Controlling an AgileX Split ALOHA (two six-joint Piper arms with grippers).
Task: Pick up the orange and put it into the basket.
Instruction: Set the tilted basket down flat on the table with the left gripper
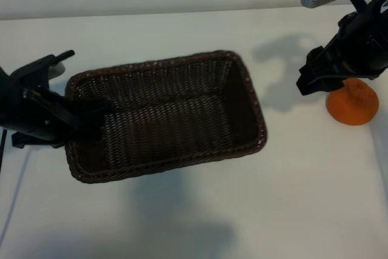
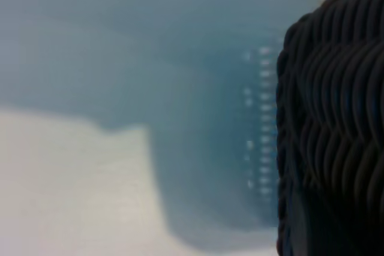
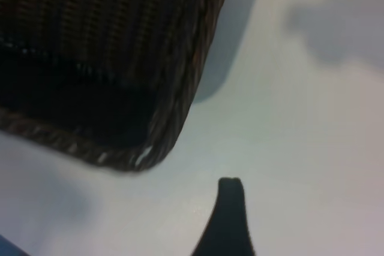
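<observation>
Gripping the left short rim of the dark wicker basket [image 1: 163, 113], the left gripper [image 1: 91, 113] has its fingers narrowed on the weave. On the white table [image 1: 200, 222], the right gripper [image 1: 315, 80] hangs wide open just beside the orange [image 1: 354, 104], which lies outside the basket.

- The table [image 1: 194, 210] is a plain white surface that fills the exterior view up to a pale wall at the back.
- The basket [image 1: 163, 113], dark brown woven wicker with a braided rim, lies on the table left of centre, its long side running across and slightly askew.
- The orange [image 1: 353, 102] sits on the table near its right edge, well apart from the basket.
- Soft shadows fall on the table in front of the basket and between basket and orange.
</observation>
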